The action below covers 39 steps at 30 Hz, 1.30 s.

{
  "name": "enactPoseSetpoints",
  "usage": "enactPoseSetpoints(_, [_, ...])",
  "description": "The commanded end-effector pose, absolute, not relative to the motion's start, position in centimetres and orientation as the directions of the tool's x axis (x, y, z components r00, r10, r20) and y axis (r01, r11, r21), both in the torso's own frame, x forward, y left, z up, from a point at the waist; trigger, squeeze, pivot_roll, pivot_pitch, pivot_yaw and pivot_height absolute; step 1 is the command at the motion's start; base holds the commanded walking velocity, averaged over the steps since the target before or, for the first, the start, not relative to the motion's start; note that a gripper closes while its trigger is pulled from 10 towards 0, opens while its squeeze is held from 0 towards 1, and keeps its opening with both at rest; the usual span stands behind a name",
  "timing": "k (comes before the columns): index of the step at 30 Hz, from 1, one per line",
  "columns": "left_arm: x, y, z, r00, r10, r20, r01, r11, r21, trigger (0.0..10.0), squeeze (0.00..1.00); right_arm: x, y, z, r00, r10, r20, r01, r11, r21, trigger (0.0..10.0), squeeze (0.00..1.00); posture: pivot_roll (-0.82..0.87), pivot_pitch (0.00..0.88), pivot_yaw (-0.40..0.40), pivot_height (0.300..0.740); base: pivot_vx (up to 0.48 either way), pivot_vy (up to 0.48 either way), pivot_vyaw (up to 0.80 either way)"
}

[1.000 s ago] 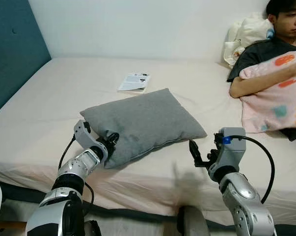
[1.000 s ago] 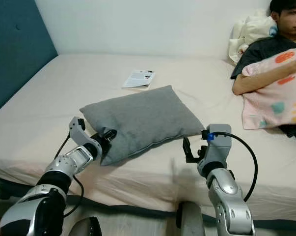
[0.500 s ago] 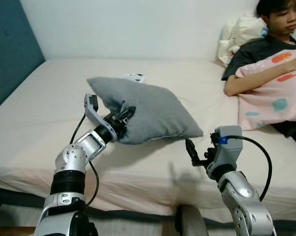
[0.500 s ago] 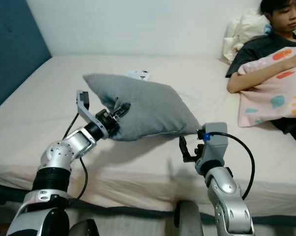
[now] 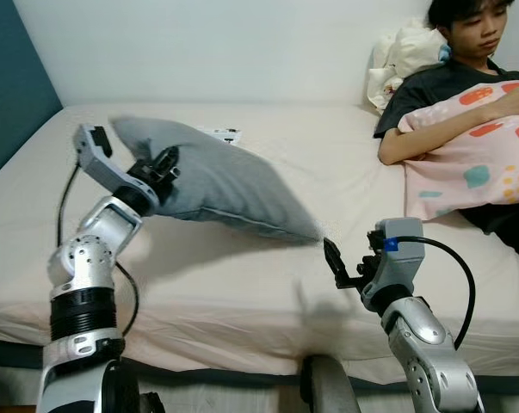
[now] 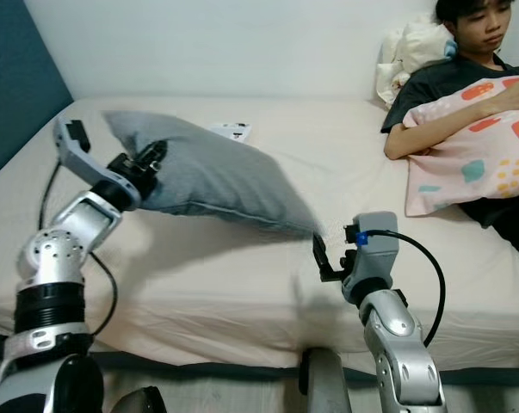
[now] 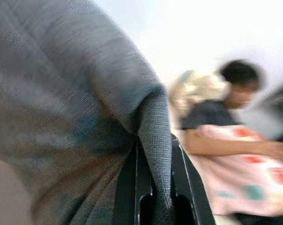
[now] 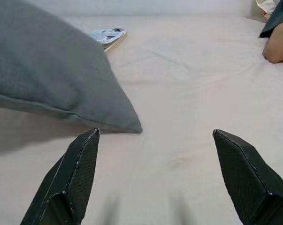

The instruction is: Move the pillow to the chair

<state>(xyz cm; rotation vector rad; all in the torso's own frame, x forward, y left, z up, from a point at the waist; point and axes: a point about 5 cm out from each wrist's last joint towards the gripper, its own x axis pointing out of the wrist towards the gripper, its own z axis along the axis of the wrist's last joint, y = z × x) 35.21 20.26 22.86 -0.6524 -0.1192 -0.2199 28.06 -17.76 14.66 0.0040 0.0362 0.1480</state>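
Gripping the left edge of the grey pillow (image 5: 212,181), the left gripper (image 5: 162,163) holds it tilted above the bed (image 5: 242,284), its far corner sloping down toward the mattress.

From the head views, the right gripper (image 5: 332,258) hovers just beside that low corner, apart from it, near the bed's front edge; a booklet (image 6: 231,131) lies behind the pillow, and a person (image 5: 448,103) reclines at the right under a pink patterned blanket (image 5: 474,163). The left wrist view shows the black fingers (image 7: 132,187) clamped on a fold of grey fabric. The right wrist view shows its fingers (image 8: 71,178) spread wide, the pillow's corner before them, nearer one finger.
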Motion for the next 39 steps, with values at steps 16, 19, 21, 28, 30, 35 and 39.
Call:
enactPoseSetpoints(16, [33.7, 16.2, 21.0, 0.961, -0.219, 0.171, 0.273, 0.853, -0.444, 10.0, 0.00, 28.6, -17.5, 14.8, 0.987, 0.159, -0.013, -0.159, 0.987, -0.025, 10.0, 0.00, -0.06, 0.000, 0.016, 0.542, 0.000, 0.000, 0.00])
enactPoseSetpoints(19, [33.0, 14.5, 20.1, 0.948, -0.268, 0.170, 0.313, 0.873, -0.373, 10.0, 0.00, 28.7, -17.5, 14.8, 0.987, 0.158, -0.010, -0.158, 0.987, -0.026, 10.0, 0.00, -0.06, 0.000, 0.017, 0.551, 0.000, 0.000, 0.00])
enactPoseSetpoints(21, [32.9, 14.0, 19.5, 0.949, -0.273, 0.155, 0.313, 0.874, -0.373, 10.0, 0.00, 28.7, -17.4, 14.8, 0.987, 0.158, -0.008, -0.158, 0.987, -0.025, 10.0, 0.00, -0.07, 0.000, 0.018, 0.555, 0.000, 0.000, 0.00])
enactPoseSetpoints(28, [32.6, 13.9, 17.6, 0.958, -0.265, 0.113, 0.288, 0.907, -0.307, 10.0, 0.00, 28.8, -17.5, 14.8, 0.988, 0.157, -0.006, -0.157, 0.987, -0.022, 10.0, 0.00, -0.07, 0.000, 0.015, 0.578, 0.000, 0.000, 0.00])
enactPoseSetpoints(30, [32.4, 14.0, 17.1, 0.961, -0.254, 0.105, 0.274, 0.920, -0.279, 10.0, 0.00, 28.8, -17.5, 14.8, 0.988, 0.157, -0.005, -0.157, 0.987, -0.023, 10.0, 0.00, -0.07, 0.000, 0.015, 0.583, 0.000, 0.000, 0.00])
enactPoseSetpoints(35, [32.2, 14.3, 16.3, 0.967, -0.238, 0.086, 0.252, 0.939, -0.234, 10.0, 0.00, 28.8, -17.5, 14.8, 0.988, 0.157, -0.006, -0.157, 0.987, -0.024, 10.0, 0.00, -0.07, 0.000, 0.015, 0.592, 0.000, 0.000, 0.00])
enactPoseSetpoints(39, [32.1, 14.3, 15.7, 0.971, -0.224, 0.078, 0.236, 0.947, -0.219, 10.0, 0.00, 28.8, -17.6, 14.7, 0.988, 0.157, -0.006, -0.157, 0.987, -0.029, 10.0, 0.00, -0.07, 0.000, 0.014, 0.606, 0.000, 0.000, 0.00])
